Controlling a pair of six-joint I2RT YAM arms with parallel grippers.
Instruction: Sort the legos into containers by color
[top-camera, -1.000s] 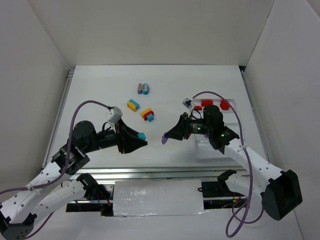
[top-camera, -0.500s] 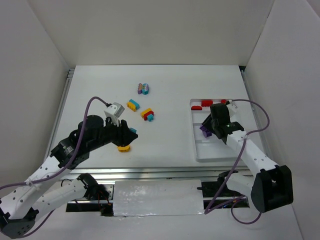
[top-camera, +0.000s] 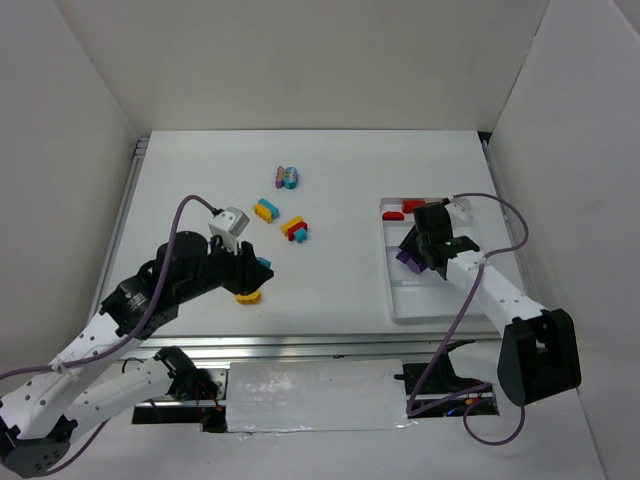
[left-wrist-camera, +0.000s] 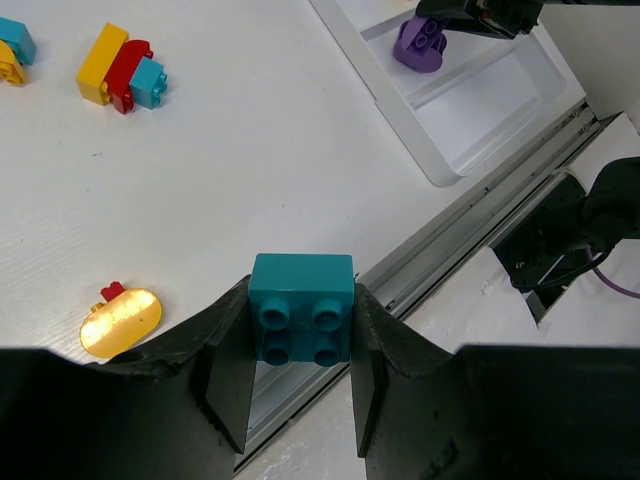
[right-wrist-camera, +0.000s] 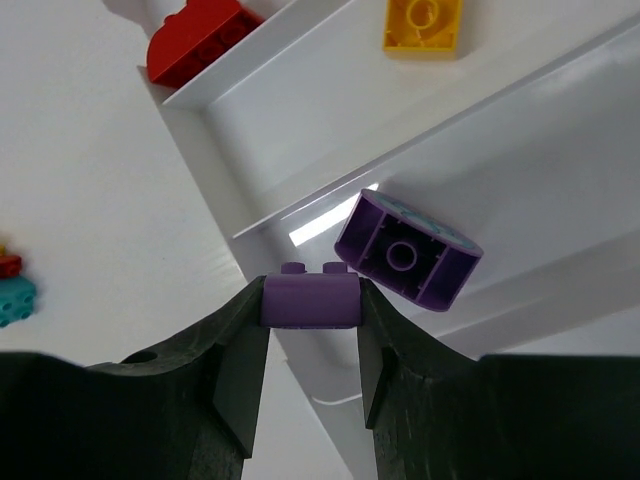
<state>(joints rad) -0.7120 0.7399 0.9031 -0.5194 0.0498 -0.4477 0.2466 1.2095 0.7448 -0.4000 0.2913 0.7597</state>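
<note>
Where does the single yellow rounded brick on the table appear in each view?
Top external: the yellow rounded brick is left of centre, in the lower half.
Left wrist: at lower left.
Right wrist: not in it.
Shared landmark: the white tray, in all three views.

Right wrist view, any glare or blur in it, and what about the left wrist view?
Right wrist view: a bright glare streak on the tray wall beside the loose purple brick; the held purple brick looks sharp. Left wrist view: the yellow piece gleams; the teal brick looks sharp.

Left jaws, right jaws, both clamped.
</note>
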